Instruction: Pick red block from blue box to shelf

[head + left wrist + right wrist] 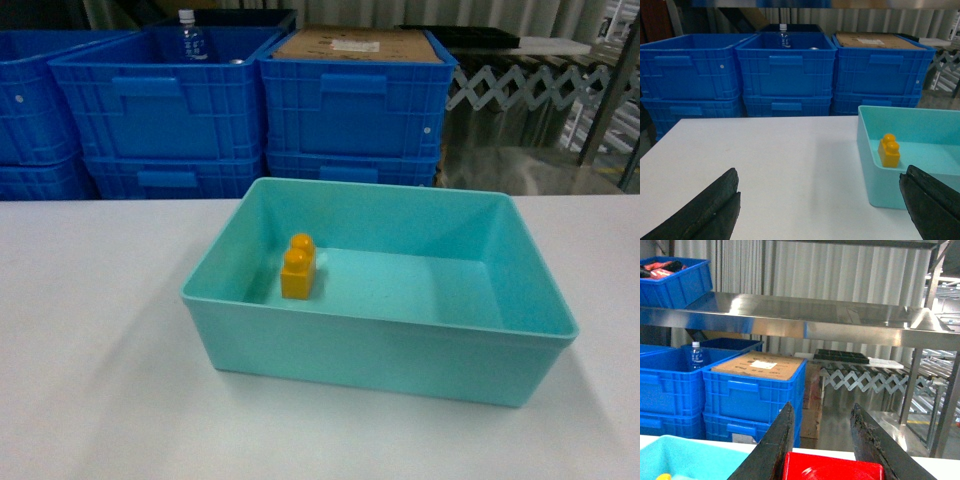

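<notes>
Stacked dark blue crates behind white table.

The right end effector is gripping the red block between its dark fingers, raised high. The left end effector is hanging with its jaws spread wide.
</notes>
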Motion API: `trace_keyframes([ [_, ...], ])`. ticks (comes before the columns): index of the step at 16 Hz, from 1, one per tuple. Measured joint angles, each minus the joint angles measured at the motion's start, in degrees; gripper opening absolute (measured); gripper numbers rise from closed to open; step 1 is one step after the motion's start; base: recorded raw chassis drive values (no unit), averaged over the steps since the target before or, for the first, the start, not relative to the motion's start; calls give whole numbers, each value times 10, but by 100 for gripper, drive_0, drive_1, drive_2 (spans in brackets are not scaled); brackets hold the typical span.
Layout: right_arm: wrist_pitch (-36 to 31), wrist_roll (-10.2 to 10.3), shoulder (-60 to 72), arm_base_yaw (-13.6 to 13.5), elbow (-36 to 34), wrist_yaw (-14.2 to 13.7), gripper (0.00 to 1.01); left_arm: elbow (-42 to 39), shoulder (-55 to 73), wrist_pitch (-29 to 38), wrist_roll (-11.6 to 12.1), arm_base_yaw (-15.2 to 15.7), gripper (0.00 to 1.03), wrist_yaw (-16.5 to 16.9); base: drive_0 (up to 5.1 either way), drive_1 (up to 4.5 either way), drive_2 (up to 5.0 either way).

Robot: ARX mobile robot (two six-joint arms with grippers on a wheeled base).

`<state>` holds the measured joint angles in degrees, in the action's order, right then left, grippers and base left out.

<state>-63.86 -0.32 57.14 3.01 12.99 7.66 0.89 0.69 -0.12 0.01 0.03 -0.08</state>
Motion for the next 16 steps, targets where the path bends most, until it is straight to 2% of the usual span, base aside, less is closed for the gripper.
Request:
trace_keyframes([
  [10,-1,1,0,0,0,0,28,0,0,-1,0,0,98,0,417,-394,-36],
  [16,-1,1,0,0,0,0,28,0,0,-1,0,0,98,1,-132,-132,-132],
])
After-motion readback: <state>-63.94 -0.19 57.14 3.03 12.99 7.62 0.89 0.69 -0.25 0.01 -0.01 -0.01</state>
